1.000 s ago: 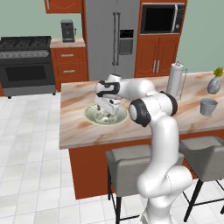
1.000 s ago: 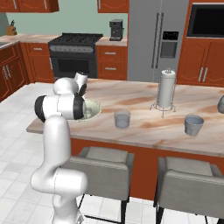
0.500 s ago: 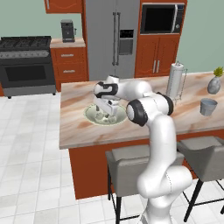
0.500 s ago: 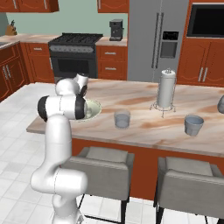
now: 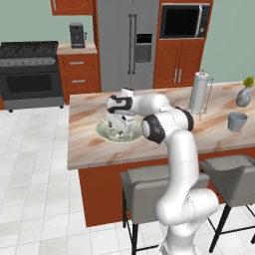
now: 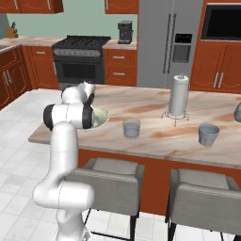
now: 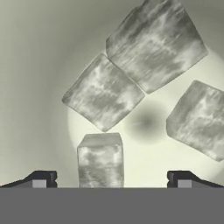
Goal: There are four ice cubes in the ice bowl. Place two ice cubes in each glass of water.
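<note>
i read the gripper (image 7: pixel 109 179) as spread wide: in the hand view its two dark fingertips (image 7: pixel 41 179) stand far apart at the bottom edge, and nothing is clamped between them. it hangs low inside the ice bowl (image 7: pixel 35 65), pointing down at the bowl floor.

all four ice cubes lie in the bowl. the nearest ice cube (image 7: pixel 100 159) sits between the fingertips, closer to the one on the left side of the hand view, and i see no contact with either. a second cube (image 7: pixel 103 92) lies just beyond it, and a third cube (image 7: pixel 155 43) touches that second one at the top of the hand view. a fourth cube (image 7: pixel 197 119) lies apart on the right side of the hand view.

in the left base view the hand (image 5: pixel 121 117) is lowered over the ice bowl (image 5: pixel 105 131) on the marble island counter (image 5: pixel 84 149), near the counter's left end. in the right base view the arm's elbow hides most of the bowl (image 6: pixel 100 116).

the nearer glass of water (image 6: pixel 131 127) stands on the counter to the right of the bowl, well apart from it. the other glass (image 6: pixel 208 134) stands farther right, past the paper towel holder (image 6: pixel 178 95).
</note>
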